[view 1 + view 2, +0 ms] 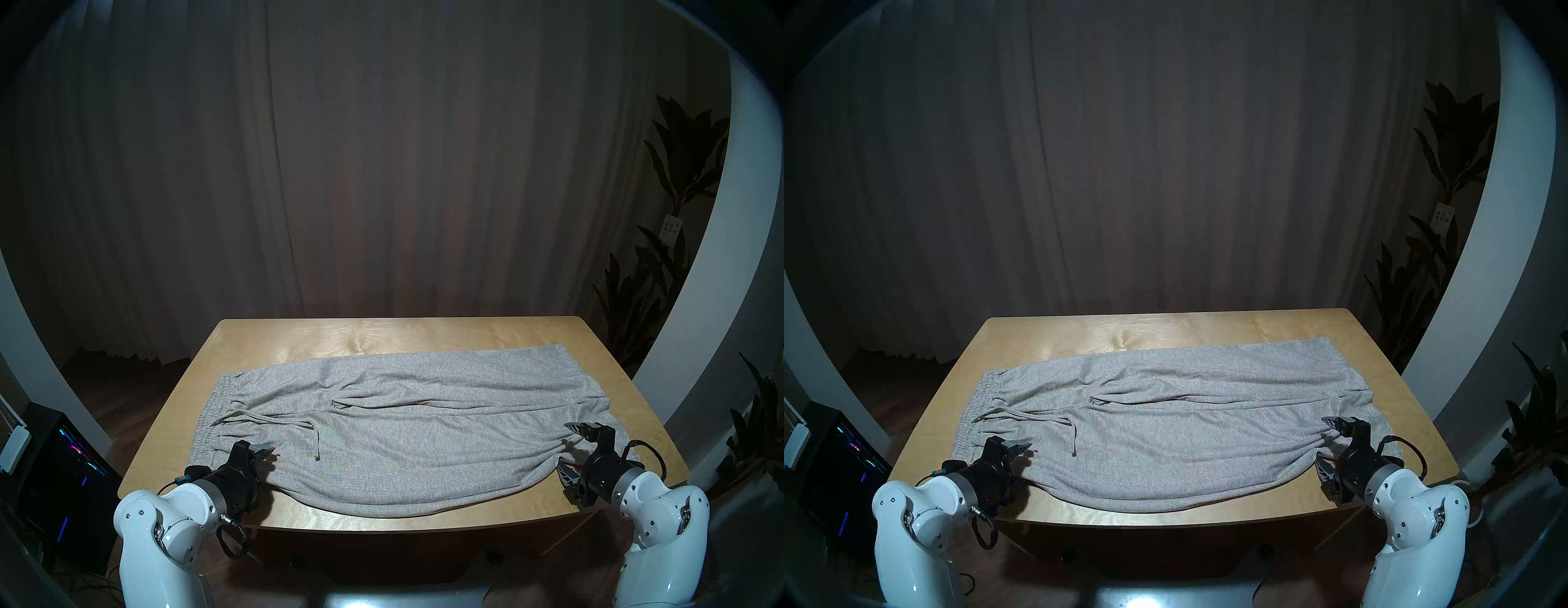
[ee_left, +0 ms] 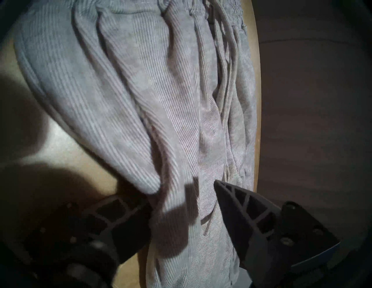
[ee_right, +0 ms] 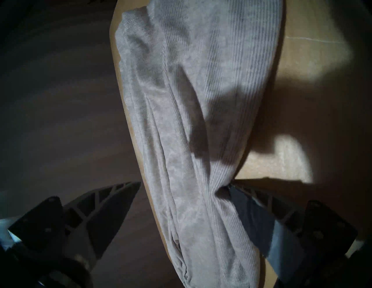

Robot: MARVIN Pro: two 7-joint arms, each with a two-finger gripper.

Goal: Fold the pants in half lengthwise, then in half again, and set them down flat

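Note:
The grey pants (image 1: 403,424) lie spread across the wooden table (image 1: 382,335), with the gathered waistband (image 1: 212,407) at the left and the leg hems at the right. A drawstring (image 1: 314,437) trails over the front. My left gripper (image 1: 267,465) sits at the near left corner by the waistband. Its jaws stand apart with a fold of cloth (image 2: 141,100) between them, and the lower finger is under the cloth. My right gripper (image 1: 563,445) is at the near right hem, wide open around the bunched leg edge (image 3: 191,100). One finger (image 3: 251,217) touches the fold.
The near leg's edge sags close to the table's front edge (image 1: 424,524). A bare strip of wood runs along the table's far side. A computer tower (image 1: 63,467) stands on the floor at the left, plants (image 1: 662,254) at the right, and a curtain behind.

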